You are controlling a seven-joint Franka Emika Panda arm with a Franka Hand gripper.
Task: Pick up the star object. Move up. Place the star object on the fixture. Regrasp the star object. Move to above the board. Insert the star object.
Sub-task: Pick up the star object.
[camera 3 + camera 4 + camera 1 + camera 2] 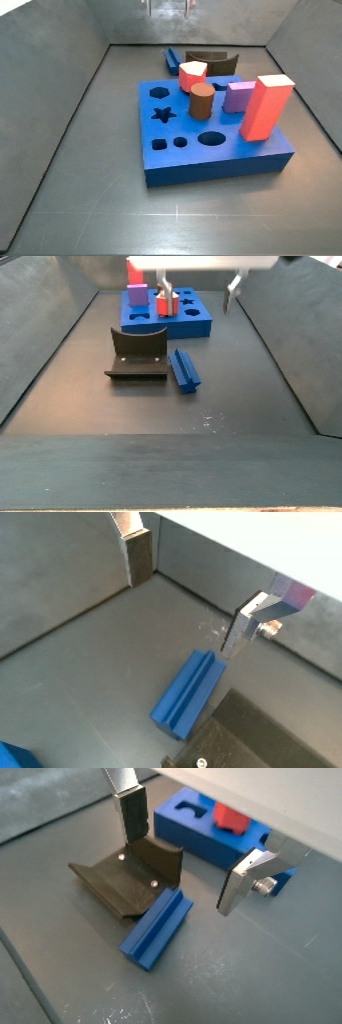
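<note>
While the star object (156, 929) lies on the floor beside the fixture (127, 878), the tool (181, 848) hangs above, spread wide and empty.

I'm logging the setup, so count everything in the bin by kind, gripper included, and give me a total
Board: 1
Pegs standing in the board (tall red block, purple, brown cylinder, red with pale top): 4
Star object, lying on the floor: 1
Fixture: 1
Gripper, open above the floor: 1
Total: 8
</note>
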